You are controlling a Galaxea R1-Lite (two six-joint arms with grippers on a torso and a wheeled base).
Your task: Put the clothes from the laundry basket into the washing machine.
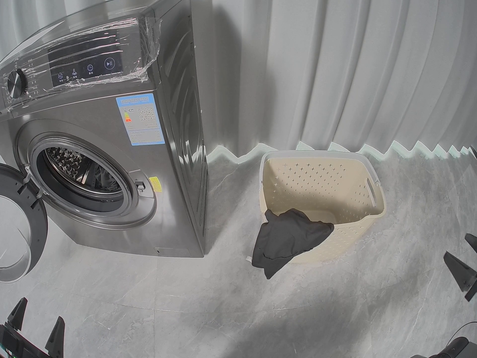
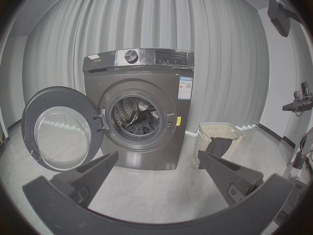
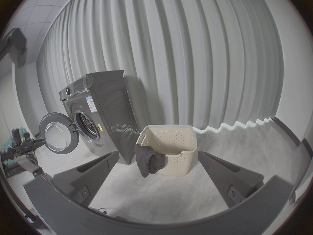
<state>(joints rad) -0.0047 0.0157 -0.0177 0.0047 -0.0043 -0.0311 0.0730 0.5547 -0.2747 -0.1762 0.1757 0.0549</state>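
Head view: the washing machine point(image 1: 169, 125) stands on the left of the scene on a pale marbled floor point(image 1: 198, 299), with a white curtain point(image 1: 323, 60) behind it. Its round door point(image 1: 37, 224) is swung fully open to the machine's left side, leaving the drum mouth exposed. The cream laundry basket point(image 1: 318, 152) sits on the floor to the right of the machine, near it but apart from it, upright with perforated walls. One dark garment point(image 1: 288, 237) is draped over the basket's near rim, part of it inside and part hanging down the outer wall toward the floor.

Left wrist view: dark clothes point(image 2: 141, 128) lie in the bottom of the drum, visible through the open mouth. The camera faces the machine's front squarely, with the basket and its garment off to one side.

The left gripper point(image 1: 41, 309) hangs low at the near left, in front of the open door and well apart from the machine; its fingers are spread wide and nothing is between them. The right gripper point(image 1: 455, 244) is at the far right, well apart from the basket, its fingers likewise spread and empty. The right wrist view looks straight at the basket and the draped garment between its own spread fingers.
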